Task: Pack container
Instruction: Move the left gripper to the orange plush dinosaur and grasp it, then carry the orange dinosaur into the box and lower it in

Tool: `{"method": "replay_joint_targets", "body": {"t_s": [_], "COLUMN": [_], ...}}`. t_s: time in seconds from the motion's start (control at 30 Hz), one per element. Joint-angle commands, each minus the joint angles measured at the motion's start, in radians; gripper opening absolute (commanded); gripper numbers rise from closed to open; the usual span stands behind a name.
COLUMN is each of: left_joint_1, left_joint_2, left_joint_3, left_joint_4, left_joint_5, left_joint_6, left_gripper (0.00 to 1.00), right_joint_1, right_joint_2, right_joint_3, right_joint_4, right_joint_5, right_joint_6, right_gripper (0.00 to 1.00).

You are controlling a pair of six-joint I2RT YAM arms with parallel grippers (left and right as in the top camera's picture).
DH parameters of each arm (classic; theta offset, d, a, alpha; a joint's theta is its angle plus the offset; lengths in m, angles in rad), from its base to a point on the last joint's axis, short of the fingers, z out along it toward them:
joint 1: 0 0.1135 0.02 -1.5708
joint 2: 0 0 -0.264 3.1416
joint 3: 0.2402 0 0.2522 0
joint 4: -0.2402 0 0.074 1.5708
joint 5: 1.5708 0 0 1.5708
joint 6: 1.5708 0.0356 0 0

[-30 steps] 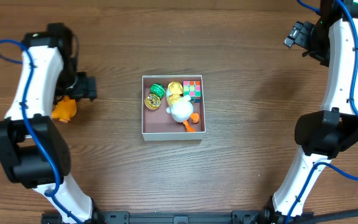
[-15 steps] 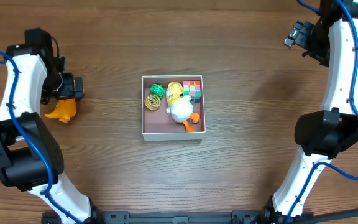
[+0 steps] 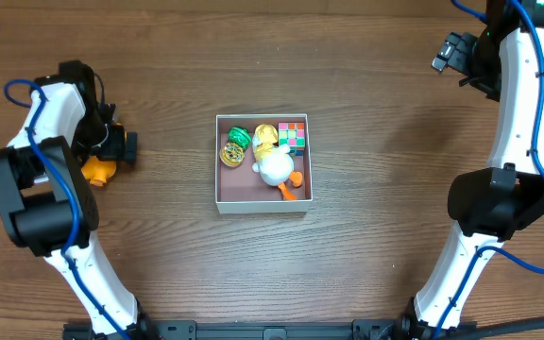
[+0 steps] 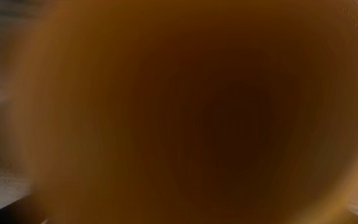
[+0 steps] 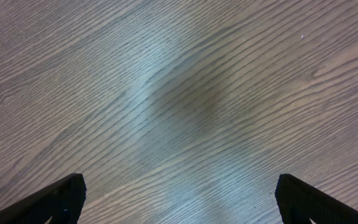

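Note:
The container [image 3: 263, 209], a square white-walled box with a pinkish-brown floor, sits mid-table. It holds a colour cube [image 3: 293, 135], a green toy [image 3: 239, 136], a yellow toy [image 3: 265, 142] and a white duck [image 3: 273, 169]. An orange toy [image 3: 95, 171] lies on the table far to the left. My left gripper [image 3: 113, 149] is right over it. The left wrist view is filled by an orange blur [image 4: 179, 112], so the fingers are hidden. My right gripper [image 3: 450, 54] is open and empty over bare wood [image 5: 179, 193] at the far right back.
Apart from the orange toy, the wooden table [image 3: 395, 189] is all that lies around the container. Both arm bases stand at the front edge, left and right.
My left arm has swung and its gripper has come down close onto the orange toy, which has barely shifted. The right arm has not moved.

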Motion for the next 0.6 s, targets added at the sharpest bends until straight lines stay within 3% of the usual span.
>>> {"method": "replay_joint_targets", "body": {"t_s": [0.0, 0.47, 0.57], "left_joint_1": [-0.008, -0.007, -0.007], "left_joint_2": [0.046, 0.052, 0.052], "left_joint_3": [-0.011, 0.073, 0.134], "left_joint_4": [0.000, -0.021, -0.059], "left_joint_5": [0.042, 0.038, 0.038], "left_joint_6": [0.022, 0.022, 0.022], "left_gripper": [1.00, 1.00, 0.87], "right_joint_1": [-0.002, -0.002, -0.002], "right_joint_2": [-0.022, -0.022, -0.022], "right_joint_3": [-0.003, -0.003, -0.003], "right_joint_4": [0.006, 0.006, 0.006], "right_joint_5": [0.014, 0.014, 0.014], "right_joint_6": [0.005, 0.005, 0.005], "right_gripper": [1.00, 1.00, 1.00]}}
